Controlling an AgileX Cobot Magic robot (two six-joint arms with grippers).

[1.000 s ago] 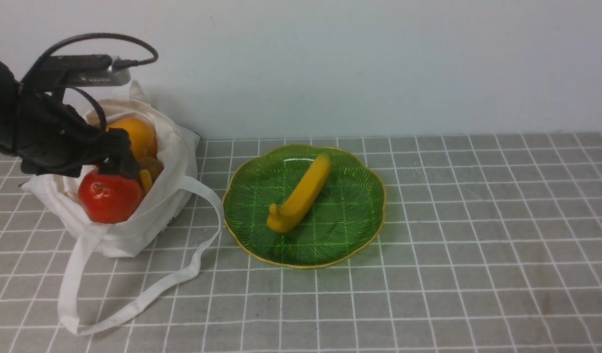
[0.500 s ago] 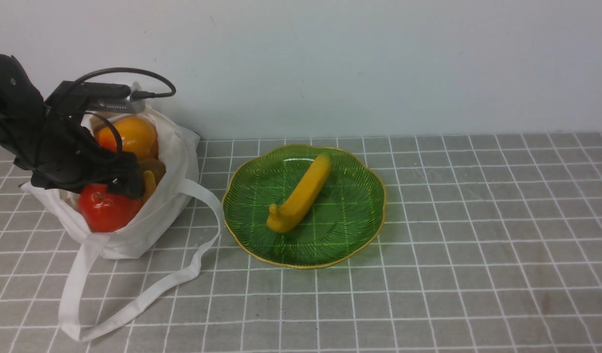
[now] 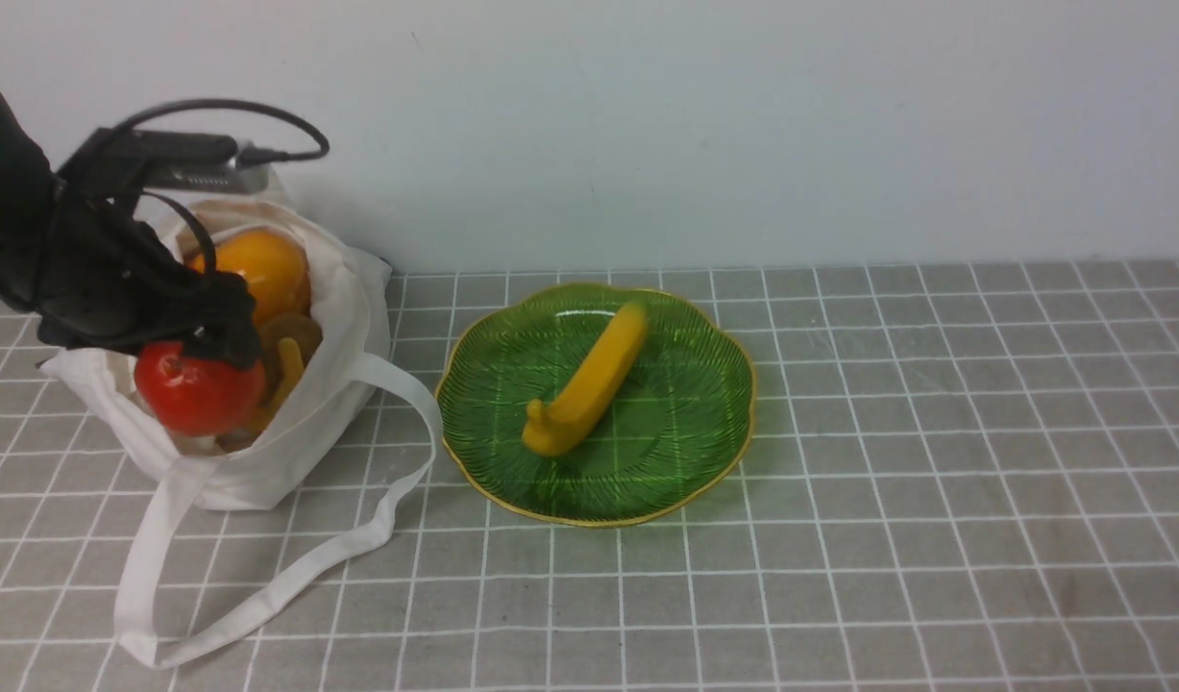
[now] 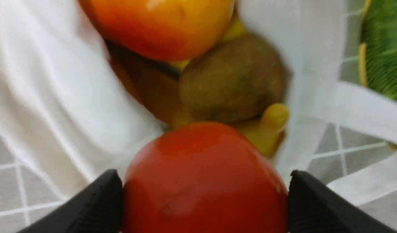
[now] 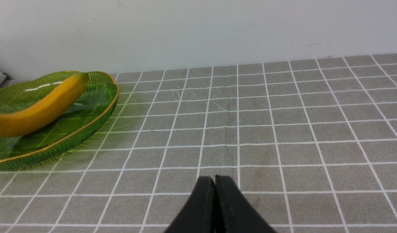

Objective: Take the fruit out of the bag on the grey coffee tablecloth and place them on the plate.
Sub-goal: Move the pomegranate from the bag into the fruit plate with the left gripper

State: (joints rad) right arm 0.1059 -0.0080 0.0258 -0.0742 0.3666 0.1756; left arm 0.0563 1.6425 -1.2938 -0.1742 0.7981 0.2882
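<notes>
The off-white bag [image 3: 330, 404] stands at the left of the grey checked tablecloth [image 3: 935, 500], mouth open. My left gripper [image 3: 205, 360] is shut on the red apple [image 3: 197, 392], holding it at the bag's mouth; its fingers [image 4: 98, 207] press both sides of the apple [image 4: 204, 181]. Still in the bag are the orange-yellow pear [image 3: 257, 269], the brownish kiwi [image 4: 232, 81] and a yellow banana [image 4: 266, 129]. One banana [image 3: 589, 380] lies on the green plate [image 3: 685, 317]. My right gripper [image 5: 214, 181] is shut and empty over bare cloth, out of the front view.
The bag's long strap [image 3: 262, 596] loops over the cloth toward the front, close to the plate's left rim. A pale wall [image 3: 743, 125] runs along the back edge. The plate also shows in the right wrist view [image 5: 98, 113].
My left gripper dipped into the bag, closed on the red apple, then rose and shifted a little left with it. The bag's cloth moved slightly. The plate and its banana stayed still.
</notes>
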